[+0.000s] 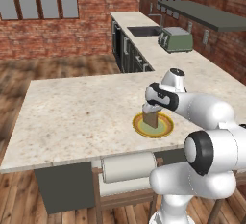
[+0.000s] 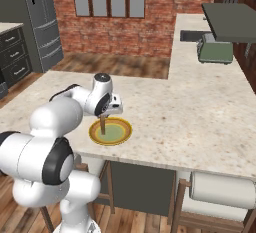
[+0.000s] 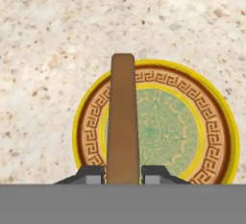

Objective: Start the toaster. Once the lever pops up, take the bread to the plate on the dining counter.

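You are almost done. Your gripper (image 3: 123,176) is pinching the bread (image 3: 122,122) on its two flat sides, and the slice stands upright, edge on, right over the plate (image 3: 211,122). In the hand view the bread covers the plate from about the middle toward 9 o'clock, so it hangs a bit off center, but it is inside the yellow rim. From the left base view the bread (image 1: 150,118) sits just above the plate (image 1: 163,128), and you cannot tell if its bottom edge is touching the plate yet. The plate rests on the dining bench (image 1: 72,117), near the edge closest to you. The toaster (image 1: 176,39) is far off, at about 1 o'clock from the plate on the long bench by the wall, and no bread sticks out of its top, so it looks like the toasting part and the carry are finished. What is left seems small: bring the slice down until it rests on the plate, let go, and pull the gripper up and away. Watch out, a slice standing on its edge may tip over when you let go.
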